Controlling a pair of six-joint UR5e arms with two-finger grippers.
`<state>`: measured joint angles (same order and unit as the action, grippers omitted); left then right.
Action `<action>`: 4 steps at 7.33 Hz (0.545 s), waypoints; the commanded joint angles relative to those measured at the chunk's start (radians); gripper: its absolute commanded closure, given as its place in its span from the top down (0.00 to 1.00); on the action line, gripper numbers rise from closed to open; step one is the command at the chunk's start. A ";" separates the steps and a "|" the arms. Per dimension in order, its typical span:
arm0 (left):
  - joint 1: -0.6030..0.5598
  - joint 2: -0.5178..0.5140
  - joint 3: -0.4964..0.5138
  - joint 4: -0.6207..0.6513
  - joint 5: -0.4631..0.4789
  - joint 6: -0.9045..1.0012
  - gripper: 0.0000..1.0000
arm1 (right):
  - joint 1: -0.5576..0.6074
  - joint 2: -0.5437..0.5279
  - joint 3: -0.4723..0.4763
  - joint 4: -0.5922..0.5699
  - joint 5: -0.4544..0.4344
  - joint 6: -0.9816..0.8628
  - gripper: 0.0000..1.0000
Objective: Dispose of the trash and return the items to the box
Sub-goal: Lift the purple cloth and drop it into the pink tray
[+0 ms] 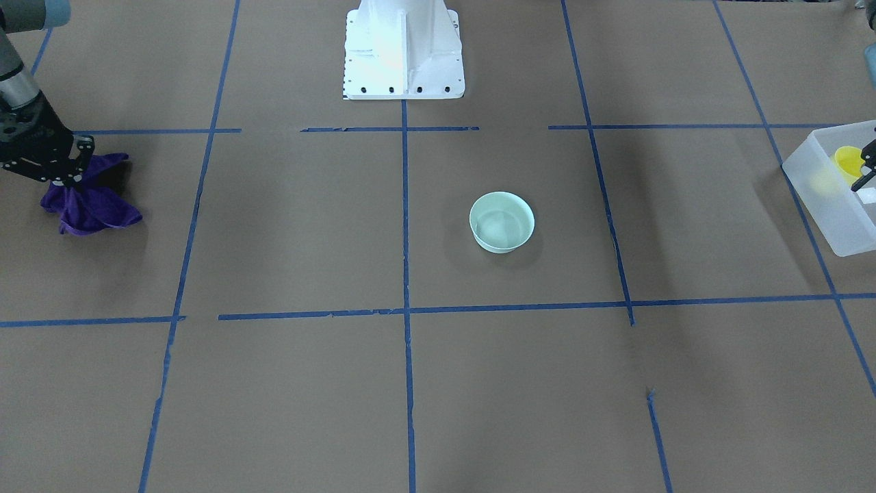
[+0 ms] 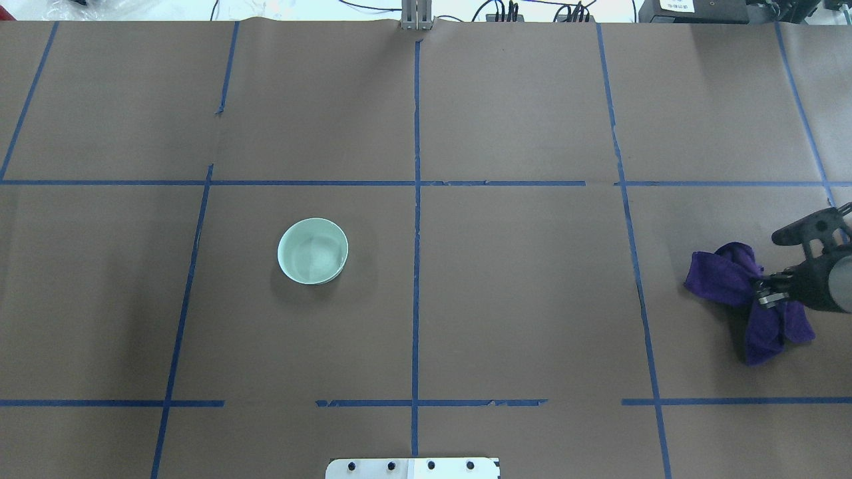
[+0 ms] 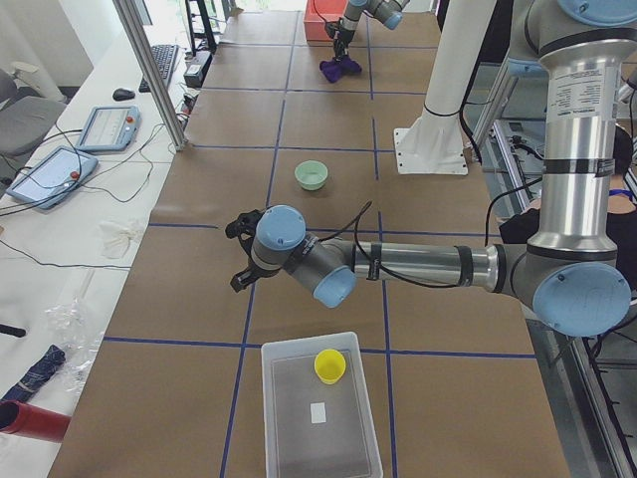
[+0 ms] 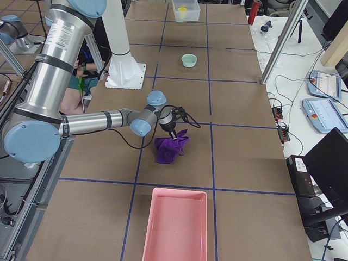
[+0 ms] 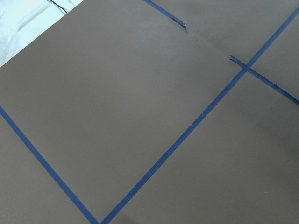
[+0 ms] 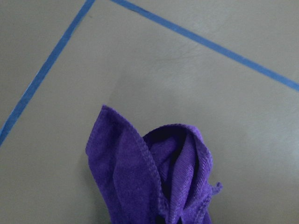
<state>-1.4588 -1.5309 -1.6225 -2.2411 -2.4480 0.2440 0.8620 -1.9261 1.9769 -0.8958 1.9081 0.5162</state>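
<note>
While the right hand (image 2: 764, 291) pinches the bunched purple cloth (image 2: 722, 276), the round, pale mint-green bowl (image 2: 313, 251) stands upright.

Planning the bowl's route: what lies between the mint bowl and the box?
Between bowl and box only table paper crossed by blue tape lines, in the front-facing view. Exterior left shows the left arm reaching above that stretch.

**Silver tubes, blue caps**

Up from the white, black-screwed base (image 1: 404, 51), the left arm (image 3: 418, 264) and right arm (image 4: 89, 122) are silver-grey tubes with pale blue joint caps (image 3: 581, 299) and thin black cables (image 3: 360, 216). The left gripper (image 3: 235, 257) and right gripper (image 1: 68, 182) are black metal.
</note>
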 commanded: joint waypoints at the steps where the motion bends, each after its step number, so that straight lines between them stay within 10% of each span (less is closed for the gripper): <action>1: 0.000 0.000 -0.005 0.000 0.000 0.000 1.00 | 0.359 0.012 0.054 -0.200 0.303 -0.331 0.00; 4: 0.000 -0.003 -0.011 -0.003 0.000 -0.037 1.00 | 0.761 0.173 0.018 -0.705 0.428 -0.998 0.00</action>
<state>-1.4588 -1.5318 -1.6305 -2.2418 -2.4489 0.2343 1.4555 -1.8337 2.0204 -1.3663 2.3080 -0.1760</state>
